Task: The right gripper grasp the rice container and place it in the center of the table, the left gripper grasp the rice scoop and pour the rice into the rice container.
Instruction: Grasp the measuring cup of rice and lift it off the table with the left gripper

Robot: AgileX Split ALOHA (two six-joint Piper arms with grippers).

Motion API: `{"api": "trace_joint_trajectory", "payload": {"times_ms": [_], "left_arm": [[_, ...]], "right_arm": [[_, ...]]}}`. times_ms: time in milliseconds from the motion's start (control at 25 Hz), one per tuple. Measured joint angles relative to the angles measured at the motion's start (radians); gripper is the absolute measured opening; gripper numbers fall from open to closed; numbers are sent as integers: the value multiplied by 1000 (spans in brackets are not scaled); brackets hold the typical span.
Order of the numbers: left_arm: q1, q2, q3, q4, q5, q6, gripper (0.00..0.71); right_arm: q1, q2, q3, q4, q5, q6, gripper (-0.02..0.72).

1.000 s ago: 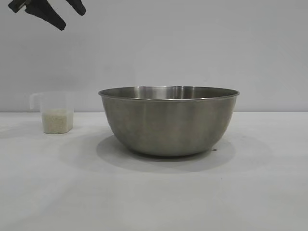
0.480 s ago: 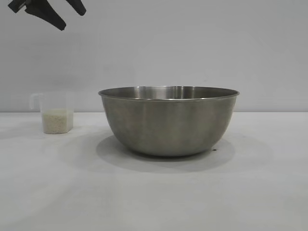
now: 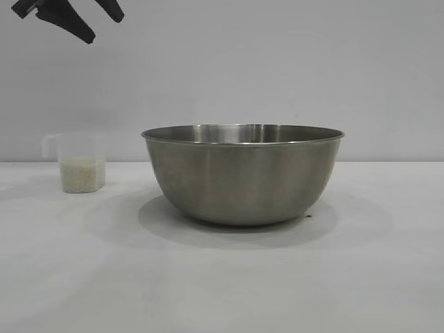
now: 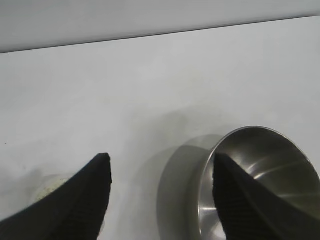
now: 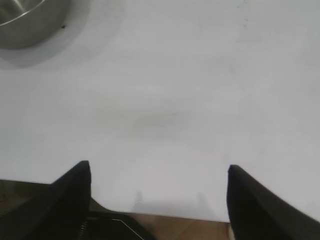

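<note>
Bowl sits upright near the middle of the table, and we see its rolled rim level and its steel side casting a broad shadow around the base. To its left in the exterior view, well apart from it, we find the scoop standing upright on the table, partly filled with rice, its loop handle on the side away from the bowl. We see the left gripper hanging high above the scoop, fingers spread and holding nothing. From the right wrist view we see the right gripper, jaws wide and empty, over bare table near its edge, away from the bowl.
</note>
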Motion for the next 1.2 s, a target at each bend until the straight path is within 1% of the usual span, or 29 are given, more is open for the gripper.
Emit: {"api": "trace_joint_trajectory", "payload": {"times_ms": [280,560,960,1080,1120,1160,1200], "left_arm": [[0,-1,0,6,-2,0,385],[0,-2,0,25,-2,0,385],[0,-2,0,29,-2,0,385],[0,-2,0,30,-2,0,385],[0,-2,0,30,-2,0,385],[0,-2,0,30,-2,0,385],[0,-2,0,30,0,0,385]], "right_arm": [[0,-19,0,2,0,0,489],[0,-171,0,2,0,0,489],[0,-333,0,2,8,2,489],[0,-346,0,2,11,2,489],[0,-346,0,2,11,2,441],[0,-346,0,2,11,2,427],[0,-346,0,2,11,2,435]]}}
